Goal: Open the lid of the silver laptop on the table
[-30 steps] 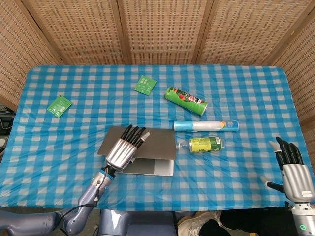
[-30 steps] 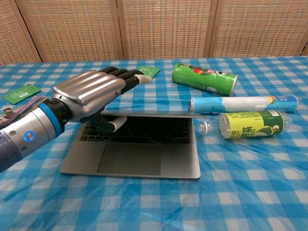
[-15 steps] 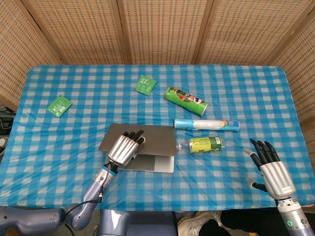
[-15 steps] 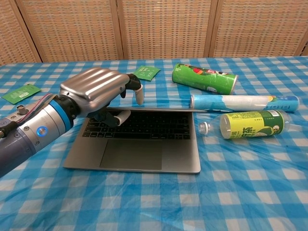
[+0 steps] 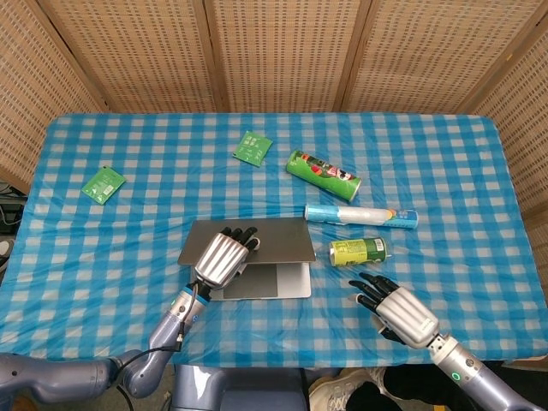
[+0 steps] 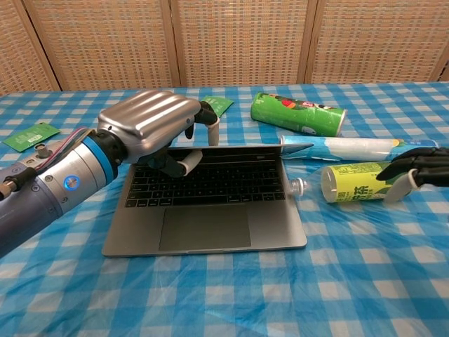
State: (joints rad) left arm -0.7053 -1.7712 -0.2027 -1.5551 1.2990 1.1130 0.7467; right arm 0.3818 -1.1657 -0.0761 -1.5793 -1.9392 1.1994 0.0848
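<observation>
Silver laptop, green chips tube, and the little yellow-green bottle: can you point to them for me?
Silver laptop (image 6: 205, 226): chest view, on its touchpad.
Green chips tube (image 5: 323, 175): head view, middle of its lying side.
Yellow-green bottle (image 6: 353, 182): chest view, on its label.

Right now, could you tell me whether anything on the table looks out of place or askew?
The silver laptop sits slightly crooked to the table edge, its lid about half open under the left hand. Beside it, a green bottle, a white-and-blue tube and a green canister all lie on their sides. Nothing is spilled.

Woven wicker screen (image 5: 282, 51) behind table (image 5: 103, 248)
</observation>
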